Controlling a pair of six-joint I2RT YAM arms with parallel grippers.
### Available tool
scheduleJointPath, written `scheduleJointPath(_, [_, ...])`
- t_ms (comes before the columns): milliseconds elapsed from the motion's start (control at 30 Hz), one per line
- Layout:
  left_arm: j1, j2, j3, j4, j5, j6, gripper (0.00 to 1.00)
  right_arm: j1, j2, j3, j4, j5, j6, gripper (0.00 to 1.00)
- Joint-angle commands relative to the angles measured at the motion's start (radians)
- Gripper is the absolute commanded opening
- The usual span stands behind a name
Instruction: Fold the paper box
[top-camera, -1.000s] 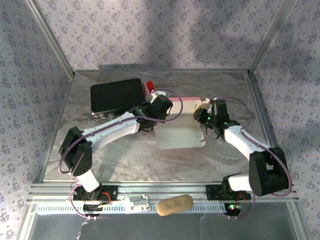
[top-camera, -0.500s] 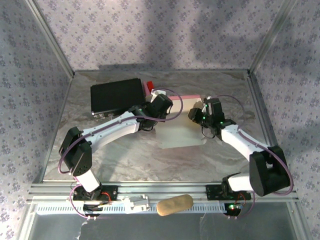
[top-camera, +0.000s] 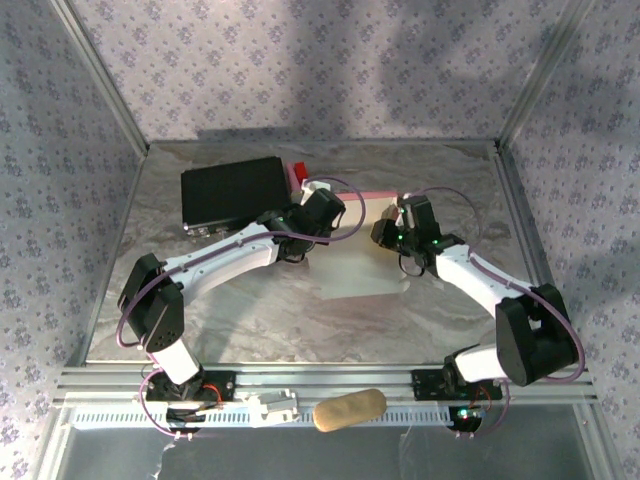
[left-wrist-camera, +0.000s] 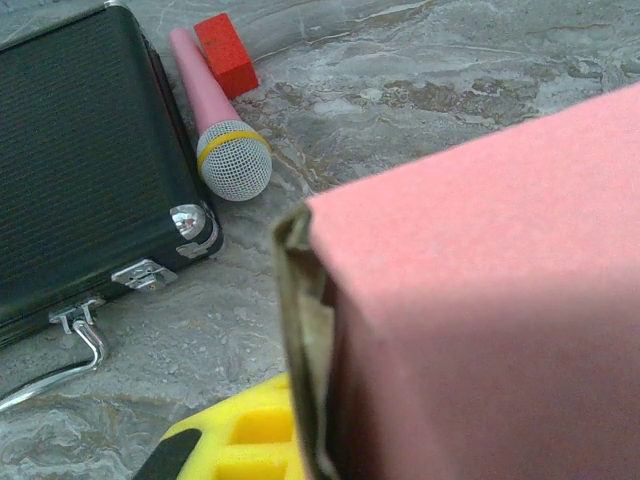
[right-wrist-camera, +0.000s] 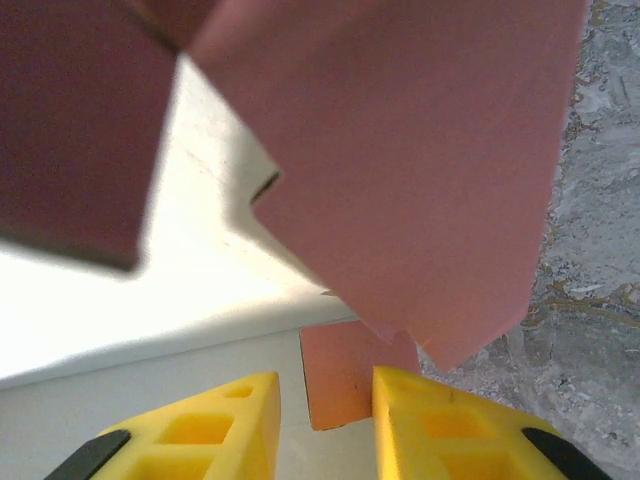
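Right gripper (right-wrist-camera: 325, 420), half spread astride a flap, has swept left, folding the pink thin-cardboard paper box (top-camera: 362, 268) inward from its right side; my left gripper (left-wrist-camera: 295, 455) keeps pinching the left side wall.

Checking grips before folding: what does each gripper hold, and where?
Left gripper seems pinched on the paper box's raised side panel; right gripper open around a small flap.

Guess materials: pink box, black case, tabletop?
paper box: thin card, matte pink outside, paler inside; layered edge shows at the fold.
black case: finely ribbed black covering, shiny metal corner and latch; core unclear.
tabletop: grey marbled sheet, slight sheen, probably printed film or laminate.
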Motion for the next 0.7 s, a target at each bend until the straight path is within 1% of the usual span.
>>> scheduleJointPath(0, [-0.004, -0.046, 0.029, 0.031, 0.024, 0.008, 0.00, 0.020, -0.061, 0.013, -0.030, -0.001, -0.031, 0.32])
scheduleJointPath(67, [0.001, -0.050, 0.019, 0.034, 0.024, 0.009, 0.00, 0.014, -0.122, 0.001, -0.054, 0.012, -0.029, 0.34])
scheduleJointPath(133, [0.010, -0.056, 0.010, 0.042, 0.026, 0.009, 0.00, -0.009, -0.180, -0.013, -0.071, -0.003, -0.024, 0.37])
scheduleJointPath(233, [0.029, -0.063, 0.005, 0.051, 0.039, 0.027, 0.00, -0.074, -0.251, -0.033, -0.100, -0.067, -0.014, 0.42])
scheduleJointPath(300, [0.061, -0.076, -0.003, 0.070, 0.088, 0.044, 0.00, -0.136, -0.297, -0.041, -0.112, -0.135, -0.010, 0.44])
scheduleJointPath(367, [0.106, -0.093, -0.012, 0.091, 0.180, 0.068, 0.00, -0.197, -0.337, -0.041, -0.117, -0.207, -0.016, 0.45])
scheduleJointPath(467, [0.189, -0.105, 0.003, 0.084, 0.368, 0.114, 0.00, -0.299, -0.376, -0.032, -0.124, -0.292, -0.028, 0.43])
scheduleJointPath(567, [0.277, -0.115, 0.010, 0.084, 0.577, 0.162, 0.00, -0.424, -0.367, -0.029, -0.061, -0.441, -0.011, 0.41])
scheduleJointPath(667, [0.348, -0.107, 0.029, 0.063, 0.764, 0.216, 0.00, -0.504, -0.318, -0.019, 0.054, -0.606, 0.001, 0.39])
